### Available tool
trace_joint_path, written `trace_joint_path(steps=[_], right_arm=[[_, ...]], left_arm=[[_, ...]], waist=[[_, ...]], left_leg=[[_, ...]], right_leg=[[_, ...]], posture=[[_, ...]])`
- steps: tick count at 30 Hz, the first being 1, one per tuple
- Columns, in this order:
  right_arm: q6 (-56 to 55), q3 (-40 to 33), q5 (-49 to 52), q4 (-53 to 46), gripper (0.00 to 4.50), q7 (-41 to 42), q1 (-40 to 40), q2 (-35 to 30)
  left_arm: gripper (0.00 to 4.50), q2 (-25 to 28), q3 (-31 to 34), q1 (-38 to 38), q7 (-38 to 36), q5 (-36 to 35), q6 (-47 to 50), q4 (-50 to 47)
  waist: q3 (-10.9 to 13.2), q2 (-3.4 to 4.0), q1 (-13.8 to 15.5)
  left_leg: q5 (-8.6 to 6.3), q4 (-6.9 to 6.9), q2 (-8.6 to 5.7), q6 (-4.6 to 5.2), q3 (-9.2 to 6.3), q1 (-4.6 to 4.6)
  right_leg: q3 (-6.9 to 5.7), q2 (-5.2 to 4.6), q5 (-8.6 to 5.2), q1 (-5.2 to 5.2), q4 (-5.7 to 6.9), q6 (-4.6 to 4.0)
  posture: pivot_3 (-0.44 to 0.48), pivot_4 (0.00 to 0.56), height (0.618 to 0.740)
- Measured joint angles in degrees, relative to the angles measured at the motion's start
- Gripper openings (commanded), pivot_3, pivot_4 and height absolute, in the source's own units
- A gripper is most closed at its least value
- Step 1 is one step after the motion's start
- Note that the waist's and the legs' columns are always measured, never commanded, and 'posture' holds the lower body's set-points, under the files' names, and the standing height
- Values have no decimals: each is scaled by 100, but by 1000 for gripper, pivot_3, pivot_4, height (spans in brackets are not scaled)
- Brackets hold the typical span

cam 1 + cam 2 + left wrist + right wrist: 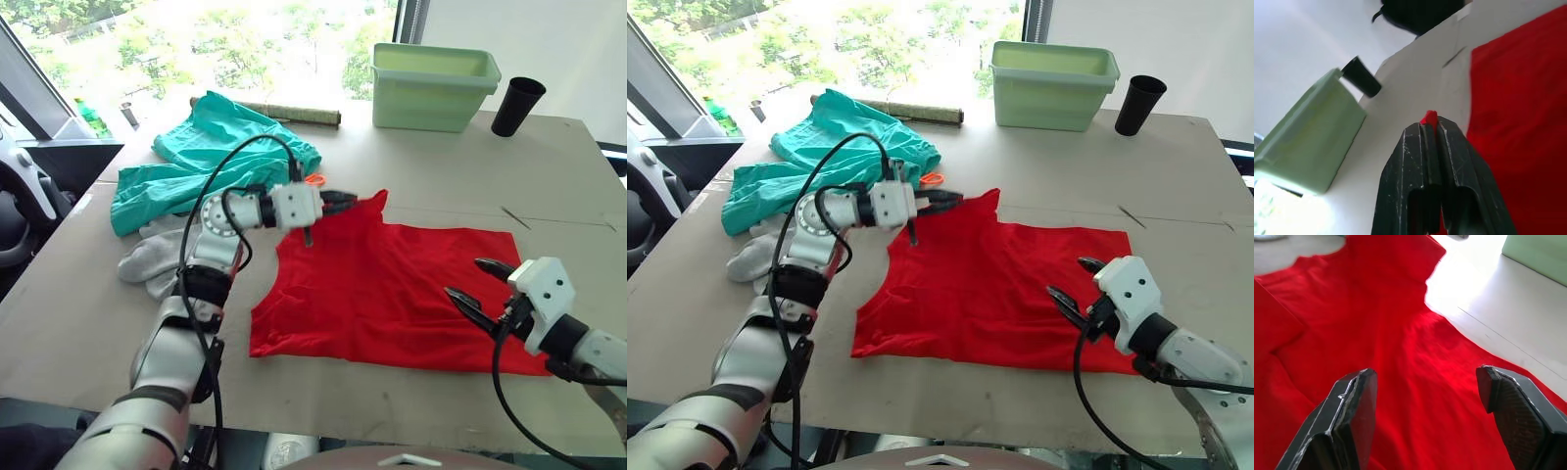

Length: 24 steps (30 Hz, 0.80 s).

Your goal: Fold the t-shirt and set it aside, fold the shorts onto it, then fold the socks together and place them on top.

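My left gripper [345, 202] pinches a far corner of the t-shirt [392, 289], which lies flat mid-table, probably to fold it. My right gripper [480, 286] hovers spread above its near right edge, ready to grip

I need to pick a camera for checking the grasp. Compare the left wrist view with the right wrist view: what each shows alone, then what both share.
Left wrist view alone: the left claw shut on a pinch of the t-shirt, with the black cup standing past the green bin.

Right wrist view alone: the right claw open above the t-shirt's flat middle, holding nothing, and a sleeve stretching away.

Both: red fabric on the pale table and part of the green bin.
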Motion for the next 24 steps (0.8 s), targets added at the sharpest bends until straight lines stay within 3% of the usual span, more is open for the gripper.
trace_joint_path(steps=[5, 10, 18, 24], right_arm=[[155, -212, 8, 421, 3437, 127, -148, -268], [98, -259, -221, 681, 3437, 217, -202, -526], [-279, -150, -920, 1418, 3437, 274, -504, -931], [-530, -56, -1343, 1786, 3437, 464, -662, -1233]], left_arm=[[82, 377, -245, 607, -655, -380, -895, -236], [82, 710, -240, 828, -887, -709, -970, -544], [82, 1039, -34, 1343, -1125, -1592, -233, -966], [82, 1275, 319, 1737, -1268, -1839, 87, -1078]], waist=[[2, 3, 12], [0, 6, 10], [2, 10, -18], [4, 21, 0]], left_leg=[[0, 2, 9, 0, 0, -2], [0, 1, 9, 1, 2, 0], [0, 1, 12, 0, 6, 5], [0, -1, 14, 0, 8, 6]], right_leg=[[0, -2, 0, 0, 0, -1], [1, -1, 0, 1, -2, 0], [4, 2, -1, 1, 0, 1], [5, 3, -1, 1, -2, 0]], posture=[[0, 150, 740], [0, 150, 740], [0, 150, 740], [0, 150, 740]])
